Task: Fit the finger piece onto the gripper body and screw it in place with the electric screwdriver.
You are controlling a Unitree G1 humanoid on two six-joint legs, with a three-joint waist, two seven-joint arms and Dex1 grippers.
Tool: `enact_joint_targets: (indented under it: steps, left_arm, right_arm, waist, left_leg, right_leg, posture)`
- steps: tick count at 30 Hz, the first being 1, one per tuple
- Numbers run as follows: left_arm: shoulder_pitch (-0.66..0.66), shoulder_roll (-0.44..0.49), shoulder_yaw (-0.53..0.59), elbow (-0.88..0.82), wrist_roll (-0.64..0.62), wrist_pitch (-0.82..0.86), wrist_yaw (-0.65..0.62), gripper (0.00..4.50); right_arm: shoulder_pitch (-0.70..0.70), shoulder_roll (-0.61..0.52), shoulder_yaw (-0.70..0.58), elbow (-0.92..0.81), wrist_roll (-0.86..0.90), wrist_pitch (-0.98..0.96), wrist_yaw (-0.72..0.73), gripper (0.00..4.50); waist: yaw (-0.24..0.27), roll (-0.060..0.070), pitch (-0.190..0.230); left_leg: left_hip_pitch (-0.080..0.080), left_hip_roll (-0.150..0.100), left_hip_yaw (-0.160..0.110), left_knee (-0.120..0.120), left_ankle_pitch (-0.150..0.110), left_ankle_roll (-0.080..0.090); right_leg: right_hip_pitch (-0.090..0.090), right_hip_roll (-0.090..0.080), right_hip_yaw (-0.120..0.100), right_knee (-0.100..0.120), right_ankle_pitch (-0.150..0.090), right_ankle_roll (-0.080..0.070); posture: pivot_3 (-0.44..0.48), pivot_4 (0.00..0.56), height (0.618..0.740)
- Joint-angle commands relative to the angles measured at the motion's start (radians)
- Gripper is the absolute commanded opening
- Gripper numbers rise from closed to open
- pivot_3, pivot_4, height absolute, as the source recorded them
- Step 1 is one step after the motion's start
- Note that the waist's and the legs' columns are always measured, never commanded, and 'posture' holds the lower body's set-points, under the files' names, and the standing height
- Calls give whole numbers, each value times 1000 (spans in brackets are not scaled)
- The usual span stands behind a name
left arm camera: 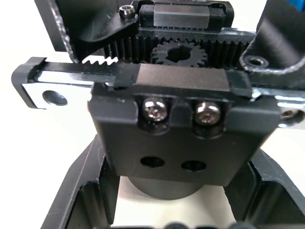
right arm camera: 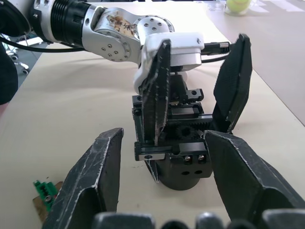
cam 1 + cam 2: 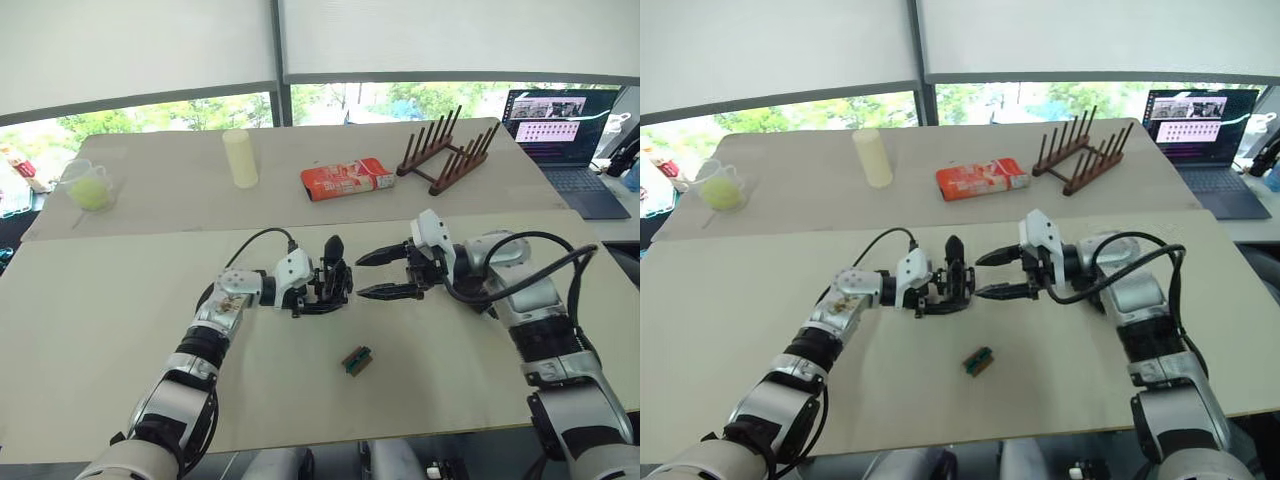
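The gripper body stands on its rounded base mid-table, a black mechanism whose toothed rack, pinion and two screw heads face the left wrist camera. My left gripper is shut on it, with its fingers on either side of it. My right gripper is open just to the right of the body, pointing at it, with its fingers spread and nothing between them. The finger piece and the electric screwdriver are out of view.
A small green-brown block lies on the table in front of the grippers. On the far table are a pale yellow cylinder, a red packet, a wooden rack, a laptop and a clear cup.
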Motion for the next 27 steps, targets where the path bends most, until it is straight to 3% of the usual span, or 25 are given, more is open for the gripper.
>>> enact_joint_targets:
  steps: [1, 4, 5, 7, 8, 10, 15, 18, 21, 27]
  left_arm:
    - [-26, -12, 10, 15, 0, -39, 16, 2347]
    - [-19, 1, 9, 29, 10, -16, 26, 2347]
    - [-13, 9, 11, 22, 5, -3, 18, 3400]
    - [15, 41, 14, -17, -1, 11, 2, 4281]
    - [41, 70, 21, -63, -14, 32, -13, 4500]
    - [86, 118, 34, -145, -39, 74, -38, 4500]
    - [201, 281, 72, -468, -151, 268, -130, 4500]
    - [239, 364, 88, -646, -227, 402, -171, 4500]
    - [266, 471, 116, -840, -312, 526, -208, 4500]
    - [261, 538, 135, -995, -391, 647, -176, 4500]
  right_arm:
    - [46, -65, -58, -136, 42, 56, -10, 3082]
    - [117, -173, -115, -262, 73, 173, -39, 3082]
    - [134, -206, -132, -293, 83, 216, -52, 3082]
    - [163, -291, -166, -360, 109, 352, -85, 3642]
    - [174, -348, -183, -398, 116, 448, -112, 3884]
    - [180, -427, -206, -445, 124, 598, -168, 4486]
    - [64, -582, -113, -334, 44, 771, -205, 4486]
    - [-55, -595, -13, -213, 6, 856, -185, 4486]
    - [-202, -585, 183, -27, -116, 830, -94, 4486]
    - [-359, -507, 372, 235, -284, 724, 16, 4486]
  waist:
    - [5, 0, 0]
    - [17, -1, 1]
    - [17, -1, 1]
    - [15, -1, 1]
    - [13, -1, 1]
    - [8, 0, 1]
    - [10, 0, 3]
    - [15, 0, 6]
    - [15, -1, 11]
    - [12, 1, 20]
  left_leg:
    - [0, 0, 0, 0, 0, 0]
    - [-1, 0, 0, 0, 0, 0]
    - [-1, 0, 0, 0, 0, 0]
    - [-1, 0, 0, 0, 0, 0]
    - [-1, 0, 0, 0, 0, 0]
    - [-1, 2, 1, 0, 0, 0]
    - [0, 3, 1, -1, -1, 1]
    - [-1, 2, 2, -1, -2, 2]
    - [-2, 1, 3, -1, -3, 3]
    - [-2, 1, 3, -1, -3, 3]
  right_leg:
    - [0, 0, 0, 0, 0, 0]
    - [0, -1, 0, -1, 0, 0]
    - [0, -1, 0, -1, 0, 0]
    - [0, -1, 0, -1, 0, 0]
    - [0, -1, 0, -1, 0, 0]
    - [0, -1, 2, 0, 0, 0]
    - [-1, -1, 3, 0, 0, -2]
    - [0, -2, 3, -2, 0, -2]
    - [0, -4, 2, -4, 0, -2]
    - [0, -3, -2, -6, 0, -1]
  posture:
    - [0, 150, 740]
    - [0, 150, 740]
    - [0, 150, 740]
    - [0, 150, 740]
    - [0, 150, 740]
    - [0, 150, 740]
    - [0, 150, 740]
    - [0, 150, 740]
    - [0, 150, 740]
    - [0, 150, 740]
